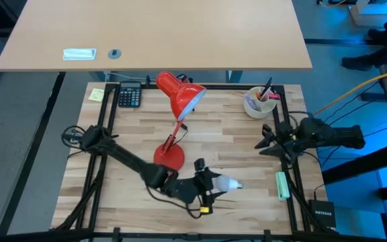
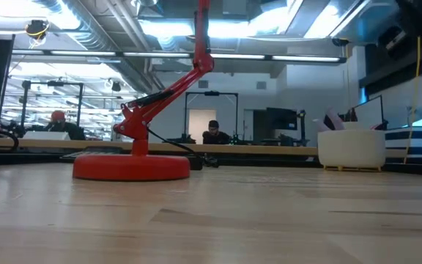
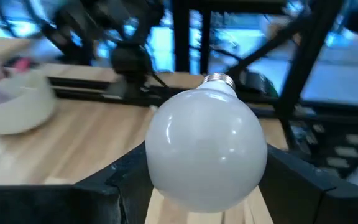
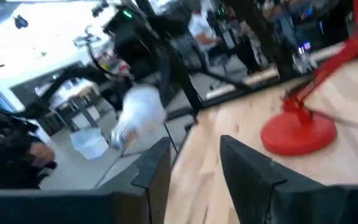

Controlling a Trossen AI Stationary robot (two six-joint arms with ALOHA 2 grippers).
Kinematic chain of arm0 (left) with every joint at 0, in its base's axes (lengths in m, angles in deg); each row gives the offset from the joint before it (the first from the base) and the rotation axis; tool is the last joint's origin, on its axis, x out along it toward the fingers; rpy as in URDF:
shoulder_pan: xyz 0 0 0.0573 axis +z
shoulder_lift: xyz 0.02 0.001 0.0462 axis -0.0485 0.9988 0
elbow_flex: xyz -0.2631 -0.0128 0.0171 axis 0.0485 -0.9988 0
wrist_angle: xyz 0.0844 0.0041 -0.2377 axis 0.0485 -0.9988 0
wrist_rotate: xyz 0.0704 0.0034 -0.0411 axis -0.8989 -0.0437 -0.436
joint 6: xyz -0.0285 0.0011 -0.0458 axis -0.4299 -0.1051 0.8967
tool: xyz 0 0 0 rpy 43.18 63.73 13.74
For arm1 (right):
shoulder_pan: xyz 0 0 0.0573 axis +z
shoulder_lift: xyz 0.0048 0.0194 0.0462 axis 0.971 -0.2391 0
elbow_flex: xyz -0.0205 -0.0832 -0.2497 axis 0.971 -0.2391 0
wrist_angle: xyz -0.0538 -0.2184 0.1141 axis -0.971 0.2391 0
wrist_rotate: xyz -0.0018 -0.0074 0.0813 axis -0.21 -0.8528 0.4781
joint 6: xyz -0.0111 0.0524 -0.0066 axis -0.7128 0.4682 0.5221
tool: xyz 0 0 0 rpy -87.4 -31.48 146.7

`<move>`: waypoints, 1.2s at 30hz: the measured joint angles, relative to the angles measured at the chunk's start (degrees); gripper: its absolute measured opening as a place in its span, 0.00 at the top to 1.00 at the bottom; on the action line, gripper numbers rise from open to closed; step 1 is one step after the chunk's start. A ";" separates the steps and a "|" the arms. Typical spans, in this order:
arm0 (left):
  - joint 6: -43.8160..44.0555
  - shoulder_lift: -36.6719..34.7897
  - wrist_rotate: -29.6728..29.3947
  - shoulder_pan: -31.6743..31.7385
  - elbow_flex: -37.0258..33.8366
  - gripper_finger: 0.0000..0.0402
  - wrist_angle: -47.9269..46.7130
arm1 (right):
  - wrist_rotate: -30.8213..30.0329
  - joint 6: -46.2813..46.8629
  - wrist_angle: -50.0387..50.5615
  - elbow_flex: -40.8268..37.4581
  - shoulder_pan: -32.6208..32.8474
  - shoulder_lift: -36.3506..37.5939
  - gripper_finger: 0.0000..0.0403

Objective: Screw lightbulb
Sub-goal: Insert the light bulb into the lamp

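The white lightbulb [image 1: 227, 183] is near the table's front, right of the red lamp's base [image 1: 169, 156]. Its silvery screw base [image 3: 219, 79] points toward the table's right edge. My left gripper [image 1: 213, 183] is shut on it. The lamp's shade [image 1: 181, 94] hangs over the far middle of the table. My right gripper [image 1: 266, 140] waits open and empty by the right edge. Its wrist view shows its fingers [image 4: 154, 165] apart, the lamp base [image 4: 297, 134] and the blurred bulb [image 4: 138, 112]. The bulb does not show in the low view. My left gripper pinches the bulb's round white globe [image 3: 166, 155] between its two fingers [image 3: 120, 180], one on each side. The fingers come level from the table's left side, along the bulb's axis. The bulb lies level with its screw base pointing away from the gripper.
A green block [image 1: 282, 185] lies near the right edge. A white cup with pens [image 1: 259, 102] stands at the far right. A calculator [image 1: 129, 95] and a yellow note [image 1: 97, 94] are at the far left. The lamp's cord runs to the far edge.
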 joint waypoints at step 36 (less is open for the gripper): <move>-0.35 -14.05 -31.05 -8.24 -6.60 0.41 -5.61 | -3.69 -15.96 -42.50 -9.14 0.00 -24.79 0.62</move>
